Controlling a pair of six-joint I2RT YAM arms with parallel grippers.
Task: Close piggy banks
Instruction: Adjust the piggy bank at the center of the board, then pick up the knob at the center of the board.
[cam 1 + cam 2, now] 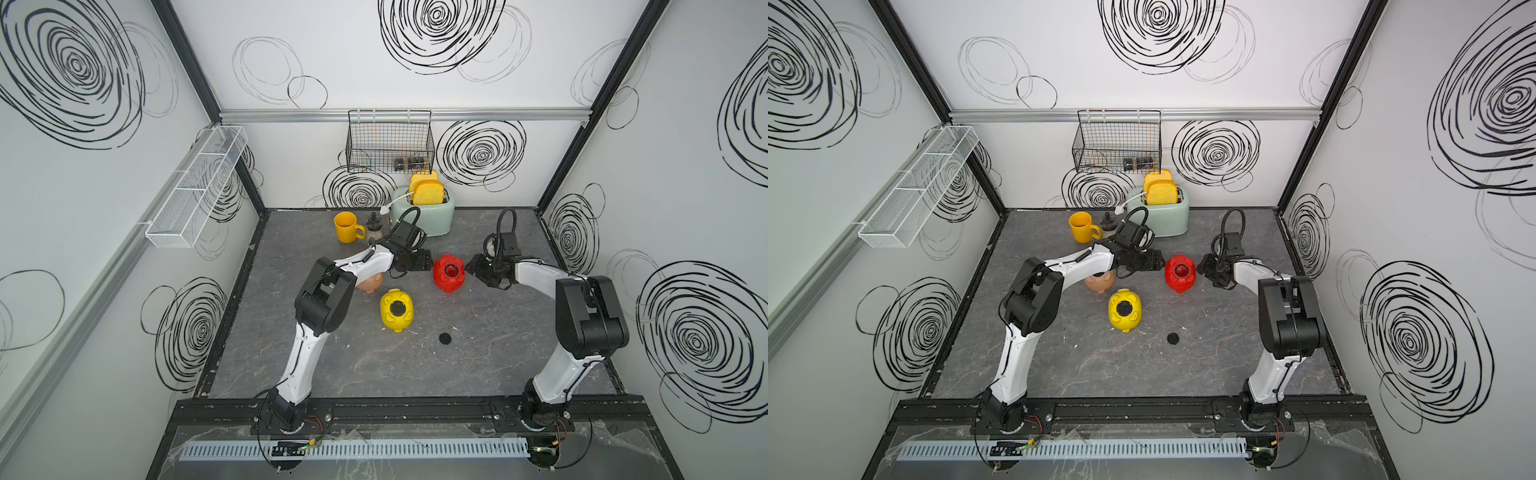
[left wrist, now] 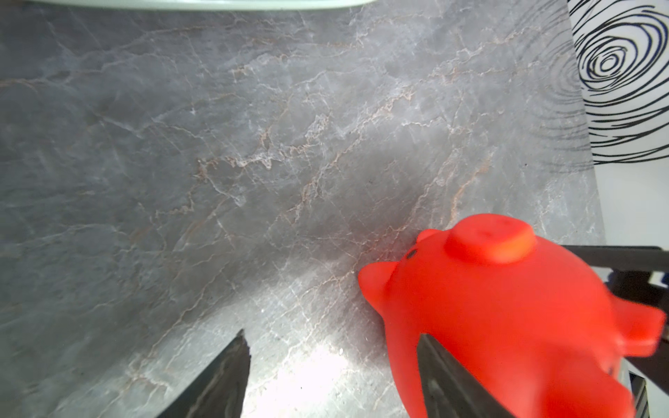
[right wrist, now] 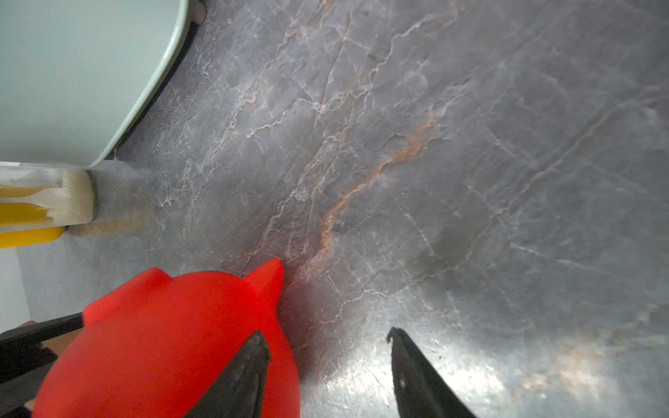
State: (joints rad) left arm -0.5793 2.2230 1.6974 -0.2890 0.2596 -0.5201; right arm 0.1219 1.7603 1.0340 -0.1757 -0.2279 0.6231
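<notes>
Three piggy banks lie belly-up on the grey table. The red one sits mid-table, and its round belly hole looks dark red. My left gripper is open just to its left, and my right gripper is open just to its right. Bare table and an edge of the red pig show between each pair of fingers, and the red pig lies beside one finger of each. The yellow pig is nearer the front, with a black circle in its belly. The pale pink pig is half hidden under my left arm. A loose black plug lies on the table.
A yellow mug, a small dark grinder and a mint toaster holding toast stand along the back. A black wire basket hangs on the back wall. A white mesh shelf hangs on the left wall.
</notes>
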